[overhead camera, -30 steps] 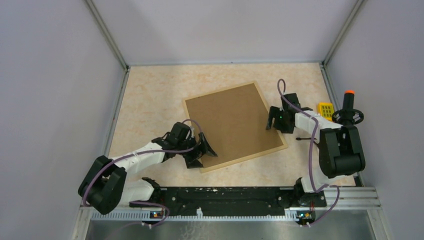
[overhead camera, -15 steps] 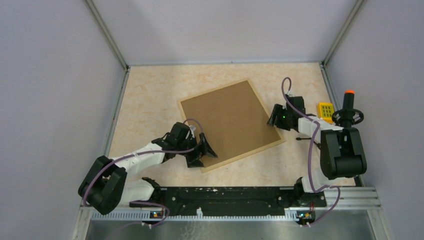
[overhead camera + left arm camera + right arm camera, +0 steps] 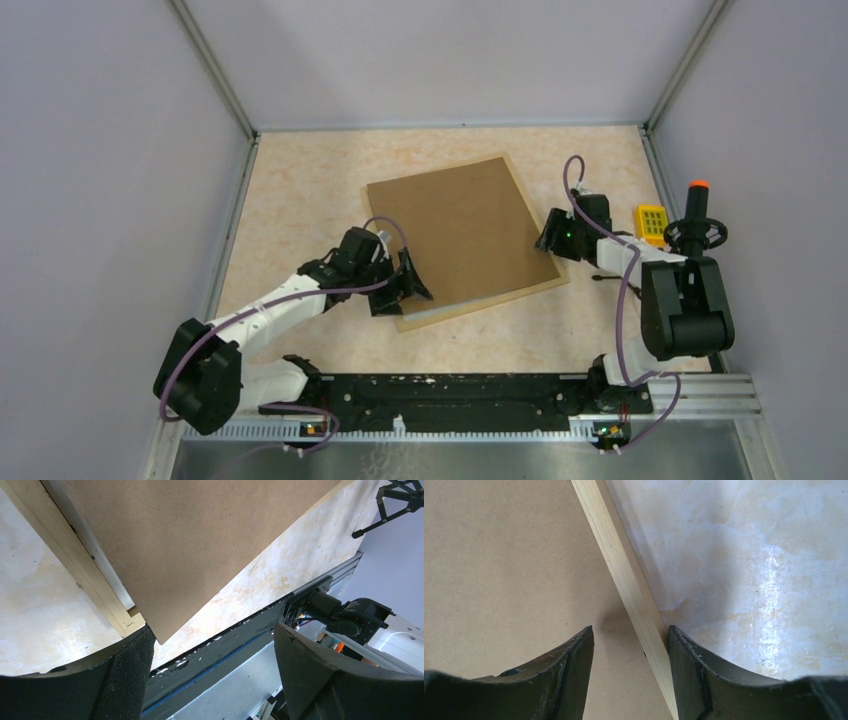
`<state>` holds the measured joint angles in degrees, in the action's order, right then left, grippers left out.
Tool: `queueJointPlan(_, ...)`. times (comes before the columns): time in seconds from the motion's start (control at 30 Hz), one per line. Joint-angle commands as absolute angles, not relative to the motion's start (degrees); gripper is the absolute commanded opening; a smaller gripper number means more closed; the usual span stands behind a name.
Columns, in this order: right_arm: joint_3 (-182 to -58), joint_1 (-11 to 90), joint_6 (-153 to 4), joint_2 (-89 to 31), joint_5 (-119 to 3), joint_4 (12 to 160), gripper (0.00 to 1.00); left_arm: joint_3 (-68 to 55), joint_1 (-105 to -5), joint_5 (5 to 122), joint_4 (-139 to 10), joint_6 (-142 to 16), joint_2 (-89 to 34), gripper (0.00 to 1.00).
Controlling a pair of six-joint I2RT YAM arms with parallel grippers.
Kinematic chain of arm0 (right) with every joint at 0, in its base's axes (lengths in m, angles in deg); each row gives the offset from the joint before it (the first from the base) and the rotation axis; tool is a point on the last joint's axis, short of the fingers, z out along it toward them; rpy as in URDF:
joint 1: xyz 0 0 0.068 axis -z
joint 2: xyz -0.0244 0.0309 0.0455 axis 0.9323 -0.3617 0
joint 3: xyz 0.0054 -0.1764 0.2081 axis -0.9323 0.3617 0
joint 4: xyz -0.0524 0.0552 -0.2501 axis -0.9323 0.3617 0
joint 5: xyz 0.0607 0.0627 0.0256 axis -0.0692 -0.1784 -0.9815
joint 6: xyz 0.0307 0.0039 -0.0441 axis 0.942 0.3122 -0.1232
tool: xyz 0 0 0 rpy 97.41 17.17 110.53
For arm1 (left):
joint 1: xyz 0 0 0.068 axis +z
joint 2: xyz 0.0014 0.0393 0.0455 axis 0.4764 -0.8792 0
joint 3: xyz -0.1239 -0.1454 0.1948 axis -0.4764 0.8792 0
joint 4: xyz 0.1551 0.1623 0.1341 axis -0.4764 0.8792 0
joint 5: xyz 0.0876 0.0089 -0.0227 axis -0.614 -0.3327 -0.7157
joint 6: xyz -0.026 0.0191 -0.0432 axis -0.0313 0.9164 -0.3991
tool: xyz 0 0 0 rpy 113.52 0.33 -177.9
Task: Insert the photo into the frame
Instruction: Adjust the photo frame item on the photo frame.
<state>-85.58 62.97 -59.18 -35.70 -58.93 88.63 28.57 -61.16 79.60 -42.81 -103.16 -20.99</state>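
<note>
1. On the left side of the table (image 3: 300,200), the left gripper (image 3: 404,292) sat at the near corner of the frame (image 3: 72,555). Its jaws were wide open and held nothing.
2. That corner was the tricky spot. The brown back board (image 3: 460,235) did not sit square there. Its tip stuck out past the wood, and a pale strip (image 3: 100,560) showed beside it.
3. The frame lay back side up in the middle of the table, turned a bit. The photo could not be seen anywhere. It may have been under the board, but I could not tell.
4. It looked like the job was to handle the board at this corner. To do it well, the left fingers needed to close on the thin board tip only, not on the wood too. They also needed to move slowly, so the board would not bend or drag the frame.
5. Over on the right, the right gripper (image 3: 548,238) also had open jaws. The frame's side rail ran between them, with one finger over the board and one over the table. It was not squeezing.
6. A good helper move there would have been to close softly on that rail and keep the frame from sliding.
7. Far to the right stood a small yellow thing (image 3: 651,220) and a black stand (image 3: 698,232) with an orange top. Both were apart from the frame and best left alone.
</note>
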Motion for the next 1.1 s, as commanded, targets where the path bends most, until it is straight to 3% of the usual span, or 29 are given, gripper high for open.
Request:
queueJointPlan(0.0, -83.1, 60.5, -56.3, -37.1, -70.0, 98.9, 0.55, 23.1, -61.8, 82.6, -61.7, -103.4, -18.6, 0.88)
queueJointPlan(0.5, -83.6, 60.5, -57.3, -36.9, -69.5, 99.2, 0.55, 21.1, -61.7, 81.8, -59.5, -103.0, -19.9, 0.85)
queueJointPlan(1.07, -81.6, 58.3, -54.1, -36.0, -75.2, 96.9, 0.47, 7.6, -62.1, 79.7, -43.4, -93.5, -43.5, 0.74)
